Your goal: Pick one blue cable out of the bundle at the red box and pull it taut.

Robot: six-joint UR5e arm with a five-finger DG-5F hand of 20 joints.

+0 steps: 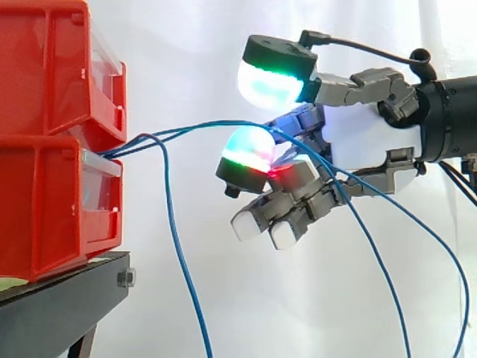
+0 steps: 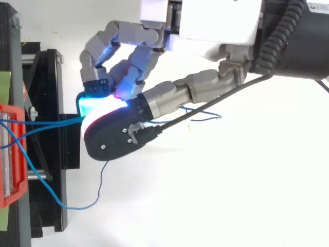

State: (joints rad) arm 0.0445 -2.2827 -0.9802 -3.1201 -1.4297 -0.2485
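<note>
Two red boxes (image 1: 45, 201) are stacked on a black stand (image 1: 59, 298) at the left. Several thin blue cables come out between them. One blue cable (image 1: 209, 125) runs almost level from the boxes to my hand (image 1: 358, 138), with a slight bow in it. Curled fingers pinch it, and a fingertip pad (image 1: 250, 149) glows green and red at the pinch. From above, the same cable (image 2: 46, 123) leads from the red box (image 2: 10, 154) under the hand (image 2: 216, 20). A second blue cable (image 1: 175, 231) droops from the boxes in a loose arc.
Behind the hand, blue cable ends (image 1: 387, 276) hang down to the lower right. In the top view a slack cable loop (image 2: 77, 207) lies beside the black stand (image 2: 51, 77). A white curtain is behind everything.
</note>
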